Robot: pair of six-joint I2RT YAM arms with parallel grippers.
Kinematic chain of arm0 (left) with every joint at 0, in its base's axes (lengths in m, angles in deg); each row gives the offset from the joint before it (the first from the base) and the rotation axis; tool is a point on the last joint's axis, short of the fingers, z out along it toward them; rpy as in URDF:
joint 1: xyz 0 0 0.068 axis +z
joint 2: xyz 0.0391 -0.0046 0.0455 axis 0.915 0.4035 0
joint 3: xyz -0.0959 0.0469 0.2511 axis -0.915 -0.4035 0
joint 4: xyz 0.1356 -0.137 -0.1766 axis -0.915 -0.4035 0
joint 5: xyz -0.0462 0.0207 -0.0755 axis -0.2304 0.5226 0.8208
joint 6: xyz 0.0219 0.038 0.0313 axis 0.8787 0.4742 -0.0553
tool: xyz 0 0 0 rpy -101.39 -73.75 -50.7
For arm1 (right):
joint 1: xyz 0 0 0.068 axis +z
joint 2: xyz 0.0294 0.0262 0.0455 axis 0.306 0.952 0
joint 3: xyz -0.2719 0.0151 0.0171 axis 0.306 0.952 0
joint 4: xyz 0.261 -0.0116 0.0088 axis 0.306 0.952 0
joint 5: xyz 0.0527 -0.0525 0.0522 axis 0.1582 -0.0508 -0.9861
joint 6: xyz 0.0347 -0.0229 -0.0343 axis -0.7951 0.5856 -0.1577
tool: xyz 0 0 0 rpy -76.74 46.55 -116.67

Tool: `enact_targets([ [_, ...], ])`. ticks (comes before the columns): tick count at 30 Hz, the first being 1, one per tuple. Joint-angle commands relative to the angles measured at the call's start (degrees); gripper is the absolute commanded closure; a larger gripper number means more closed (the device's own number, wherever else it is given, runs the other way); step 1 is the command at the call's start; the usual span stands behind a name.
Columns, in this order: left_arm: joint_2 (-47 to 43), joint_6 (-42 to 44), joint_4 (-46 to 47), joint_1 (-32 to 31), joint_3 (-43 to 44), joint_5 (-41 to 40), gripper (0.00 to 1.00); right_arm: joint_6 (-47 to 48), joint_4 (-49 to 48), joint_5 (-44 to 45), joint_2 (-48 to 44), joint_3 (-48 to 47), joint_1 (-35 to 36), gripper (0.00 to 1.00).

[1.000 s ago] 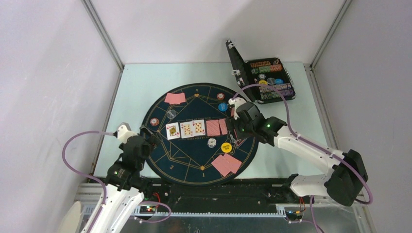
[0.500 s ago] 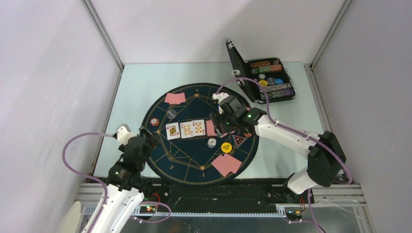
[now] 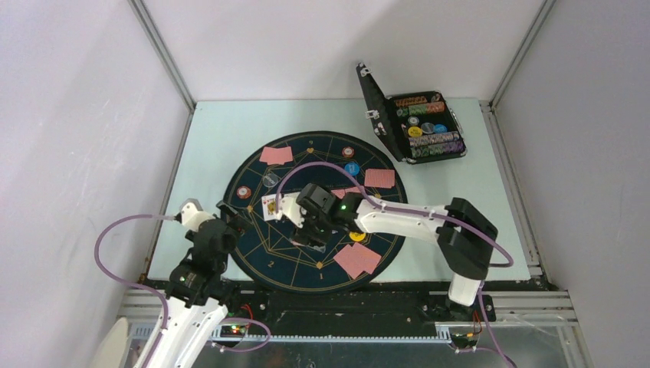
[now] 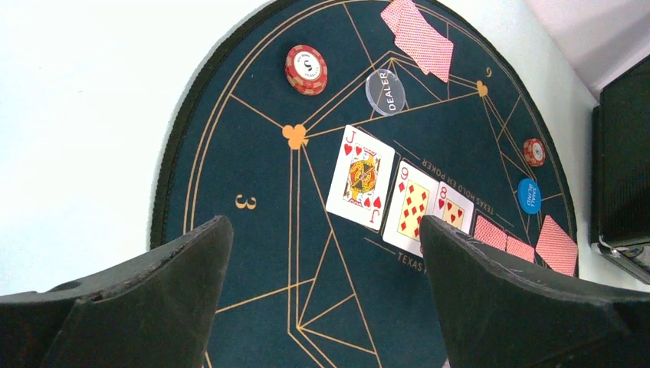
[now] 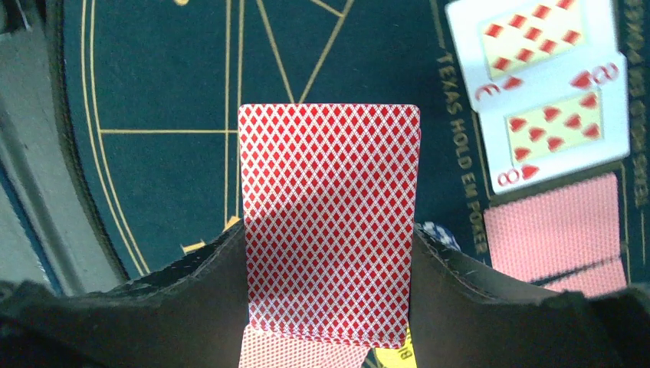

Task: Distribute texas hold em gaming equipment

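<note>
The right gripper (image 5: 329, 253) pinches a diamond-patterned red-backed card (image 5: 329, 199) by its long edges over the middle of the round dark-blue mat (image 3: 264, 261). The left gripper (image 4: 323, 230) hangs with jaws spread wide at the mat's 8 o'clock rim. On the gold-lined mat lie three face-up cards (image 4: 361, 176) near centre, face-down cards at 11 (image 3: 277, 155), 2 (image 3: 379, 178) and 5 o'clock (image 3: 357, 259), and a red chip (image 3: 244, 192) at 9. Around it, the smooth pale-green table (image 3: 215, 130) is boxed by white walls, with an open black case (image 3: 377, 107) at 1 o'clock.

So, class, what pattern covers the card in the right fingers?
Card: red diamond lattice on white; right wrist view.
</note>
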Motion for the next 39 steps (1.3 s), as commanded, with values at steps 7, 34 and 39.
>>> enact_targets([
  [7,-1.09,-1.71,0.50,0.15,-0.75,-1.62,0.00,16.64,1.13,-11.64,10.02,-10.84,-1.65,0.97],
  [34,-1.48,-1.90,0.26,0.15,-0.98,-1.55,0.00,19.11,1.38,-14.76,19.62,-14.24,-6.61,0.56],
  [39,-1.47,-1.82,0.34,0.15,-0.92,-1.61,0.00,19.54,2.08,-14.56,18.88,-14.06,-6.35,0.33],
])
